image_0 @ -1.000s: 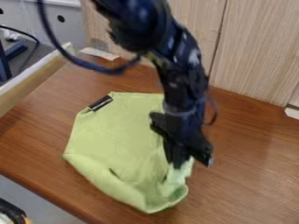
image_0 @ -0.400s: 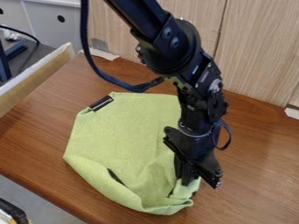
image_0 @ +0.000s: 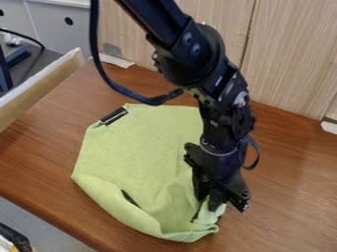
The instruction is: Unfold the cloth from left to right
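One green cloth [image_0: 138,152] is lying on one brown table [image_0: 289,182], from left of centre to the bottom middle of the frame. Its long axis is running steeply from upper left to lower right, one dark label [image_0: 114,116] sitting at the upper-left end. I am resting one black gripper [image_0: 208,200] at its lower-right edge; whether it is pinching fabric, I cannot tell.

Cloth [image_0: 135,152]: light green, matte fabric, partly unfolded. Position: lying on the counter [image_0: 289,206], near its lower-left edge. Upper section: spread mostly flat, with a black tag [image_0: 114,116] at the upper-left corner. Lower margin: folded inward, with a dark narrow strip along the fold. Lower-right end: bunched and creased at the claw [image_0: 214,201].
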Controlling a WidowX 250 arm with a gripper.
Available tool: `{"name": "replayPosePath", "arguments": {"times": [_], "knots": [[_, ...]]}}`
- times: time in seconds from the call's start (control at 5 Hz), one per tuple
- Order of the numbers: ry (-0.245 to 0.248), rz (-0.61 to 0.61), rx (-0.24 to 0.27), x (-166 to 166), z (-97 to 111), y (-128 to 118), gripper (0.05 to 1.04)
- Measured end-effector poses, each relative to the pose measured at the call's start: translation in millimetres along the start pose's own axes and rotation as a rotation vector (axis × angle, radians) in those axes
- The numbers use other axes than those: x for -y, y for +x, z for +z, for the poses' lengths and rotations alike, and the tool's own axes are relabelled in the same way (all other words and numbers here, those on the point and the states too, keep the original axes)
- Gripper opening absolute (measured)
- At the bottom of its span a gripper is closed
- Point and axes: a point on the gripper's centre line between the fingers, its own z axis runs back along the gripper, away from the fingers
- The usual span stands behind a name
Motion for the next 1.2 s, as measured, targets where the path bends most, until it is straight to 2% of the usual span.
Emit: {"name": "replayPosePath", "arguments": {"times": [0.2,0.4,0.8,1.0,1.2], "knots": [[0.014,0.002,0.017,-0.3,-2.3,-0.7,0.776],[0.015,-0.019,0.032,0.4,-3.9,-0.8,1.001],[-0.003,-0.024,0.083,4.4,-7.7,-4.8,1.001],[-0.022,0.07,0.164,1.0,51.0,-18.2,1.0],[-0.019,0.057,0.235,-1.8,96.2,-23.0,1.0]]}}
